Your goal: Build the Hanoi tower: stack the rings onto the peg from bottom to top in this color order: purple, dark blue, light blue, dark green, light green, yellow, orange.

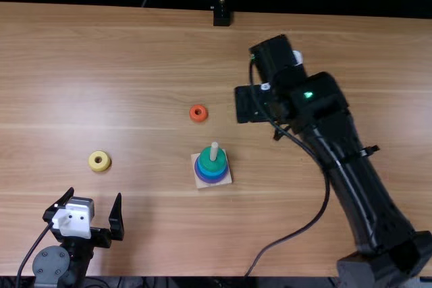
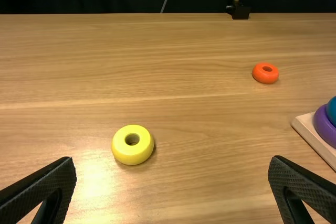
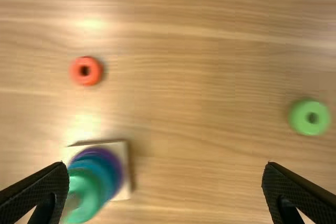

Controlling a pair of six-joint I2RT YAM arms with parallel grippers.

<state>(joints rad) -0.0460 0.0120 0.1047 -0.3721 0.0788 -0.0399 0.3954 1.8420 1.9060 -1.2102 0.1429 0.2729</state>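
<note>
In the top view my left gripper (image 1: pixel 86 212) is open at the lower left, near the yellow ring (image 1: pixel 99 161). My right gripper (image 1: pixel 279 131) is over the table, right of the peg base (image 1: pixel 202 183). Purple, blue shades and a dark green ring (image 1: pixel 211 160) on top surround the upright peg (image 1: pixel 214 151). An orange ring (image 1: pixel 198 113) lies behind the base. The left wrist view has the open left gripper (image 2: pixel 172 163) and yellow ring (image 2: pixel 132 145). In the right wrist view, nothing is between the open right gripper's (image 3: pixel 165 169) fingers; a light green ring (image 3: pixel 310 117) lies on the table.
The right arm (image 1: pixel 351 173) stretches across the right half of the table (image 1: pixel 135 65), with a cable looping beside it. A black stand (image 1: pixel 221 16) is at the table's far edge.
</note>
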